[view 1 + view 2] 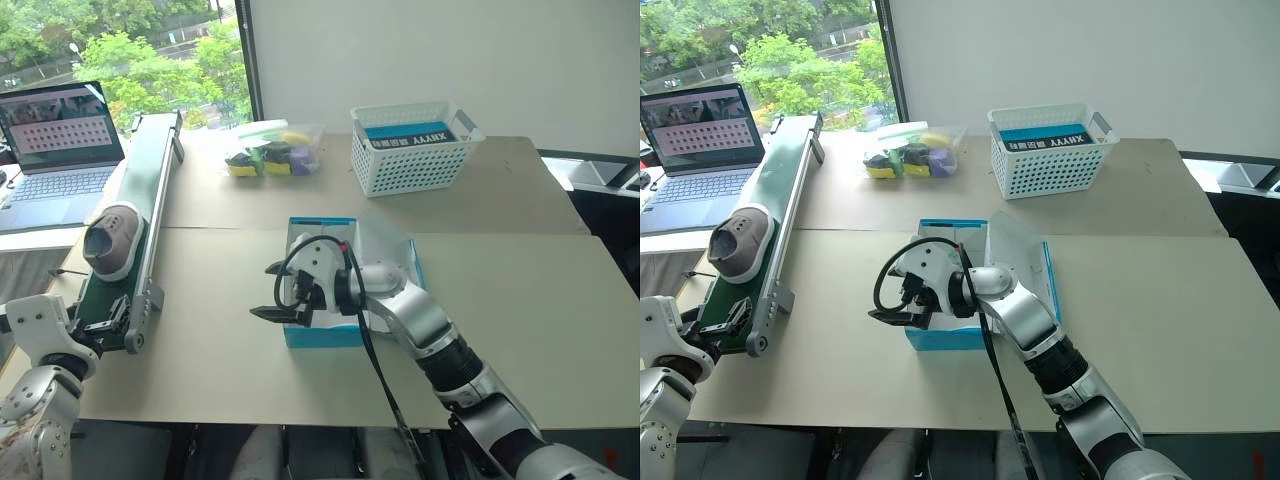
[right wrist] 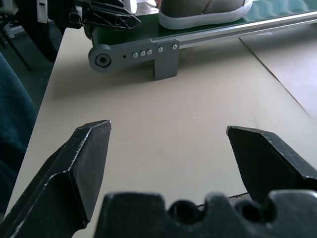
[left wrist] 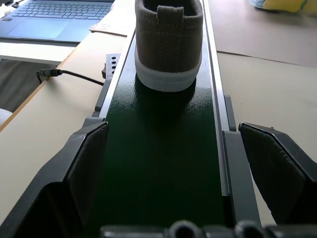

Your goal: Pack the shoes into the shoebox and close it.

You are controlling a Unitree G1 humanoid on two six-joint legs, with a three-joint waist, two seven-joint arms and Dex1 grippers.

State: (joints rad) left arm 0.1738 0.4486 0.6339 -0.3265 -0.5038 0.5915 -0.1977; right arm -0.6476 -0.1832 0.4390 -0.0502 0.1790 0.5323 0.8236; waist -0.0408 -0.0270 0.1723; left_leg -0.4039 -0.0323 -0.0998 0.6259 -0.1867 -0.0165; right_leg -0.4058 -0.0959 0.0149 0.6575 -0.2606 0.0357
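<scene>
My left pincer [image 1: 112, 318] waits wide open and empty at the conveyor's [image 1: 150, 190] end, 1 shoe [image 1: 110, 240] just ahead. My right pincer [image 1: 283, 313], equally spread and empty, hovers beside the open shoebox [image 1: 322, 335], ready to receive it.

The left arm, silver-grey with a white wrist housing, comes in low at the near left corner, its black two-fingered left tool [image 1: 112, 318] pointing forward with the fingers [image 3: 84, 168] spread wide and nothing between them. The right arm – a grey jointed limb with a looping black cable – reaches across to the left, wrist bent, its black two-fingered right tool [image 1: 268, 313] pointing sideways, fingers [image 2: 89, 163] wide apart and empty.
</scene>
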